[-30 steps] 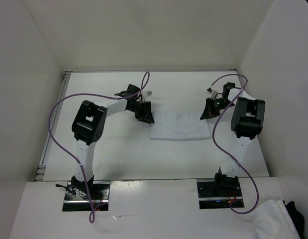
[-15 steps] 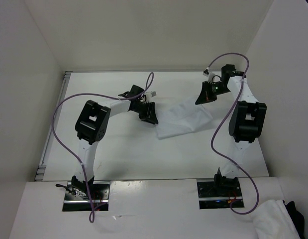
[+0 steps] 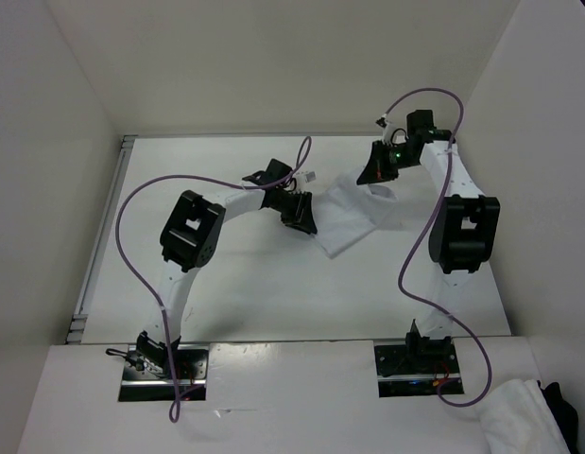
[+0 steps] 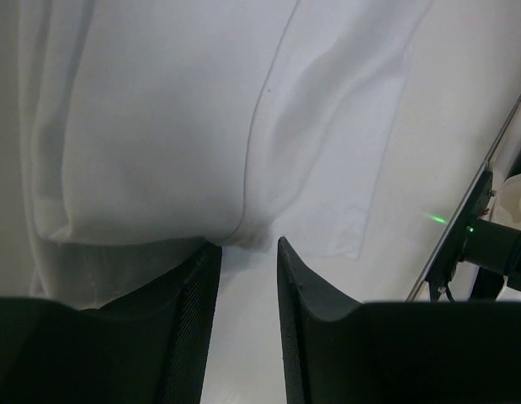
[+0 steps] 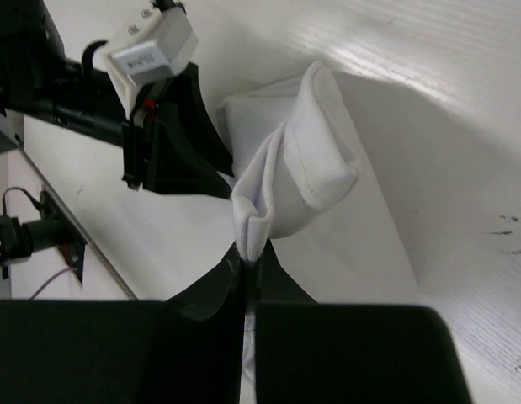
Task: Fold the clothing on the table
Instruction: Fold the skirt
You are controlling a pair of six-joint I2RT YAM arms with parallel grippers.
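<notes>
The clothing is a small white garment lying on the table, right of the middle. My right gripper is shut on a ribbed hem of the clothing and holds that edge up off the table, so the fabric hangs below my right gripper. At the garment's left edge, my left gripper sits low on the table. In the left wrist view the left gripper stands part open, bare table showing between the jaws. A fold of the clothing lies just past the tips.
White walls close in the table on three sides. A bulkier white cloth heap beside a dark garment lies on the near shelf at the bottom right. Purple cables loop from both arms.
My right gripper has lifted the garment's right edge and carried it back and to the left. The left gripper has slid right along the table, and the garment has bunched narrower.
</notes>
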